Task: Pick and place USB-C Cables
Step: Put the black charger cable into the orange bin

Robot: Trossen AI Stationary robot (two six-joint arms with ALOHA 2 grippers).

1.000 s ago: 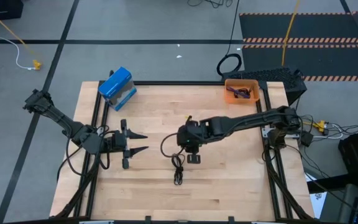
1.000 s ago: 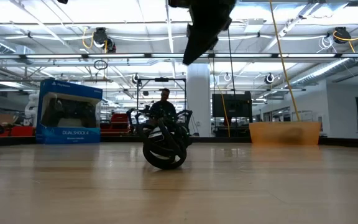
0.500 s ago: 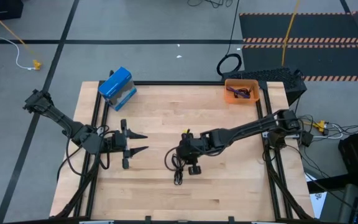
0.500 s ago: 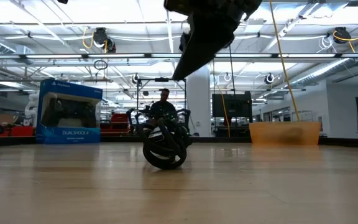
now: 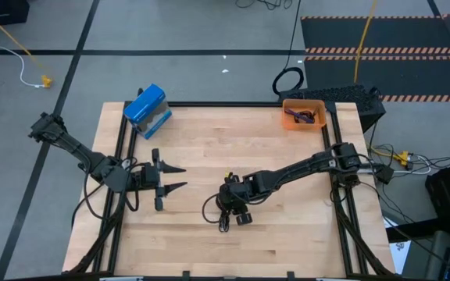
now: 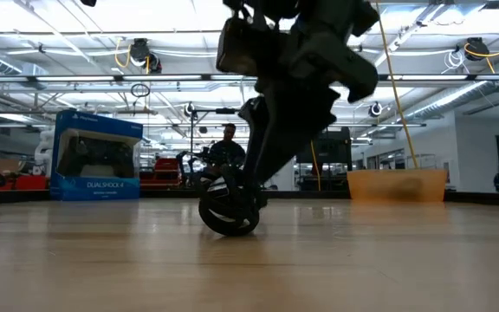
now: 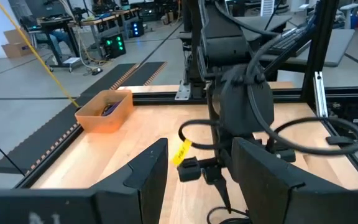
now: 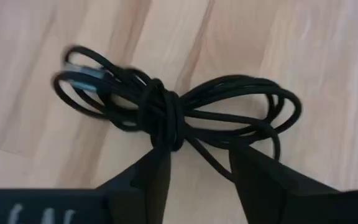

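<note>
A black USB-C cable (image 8: 166,115), folded long and knotted at its middle, lies flat on the wood; in the high view it (image 5: 223,224) shows near the table's middle, toward the near edge. My right gripper (image 8: 201,171) is open and points down right over it, one finger on each side of the strands beside the knot; I see no touch. In the low view that gripper (image 6: 248,192) reaches down to the bundle (image 6: 228,215). A purple-blue cable (image 5: 303,117) lies in the orange bin. My left gripper (image 5: 170,179) waits open at the left.
The orange bin (image 5: 288,112) stands at the far right corner, a blue controller box (image 5: 147,109) at the far left. A large black cable loop (image 5: 287,80) lies on the floor beyond the table. Bare wood stretches between the two grippers and along the near edge.
My right gripper has moved toward the near edge and a little left, and has come down from well above the table until its open fingers stand at the folded black cable. The cable has stayed where it lay. The left arm has kept still.
</note>
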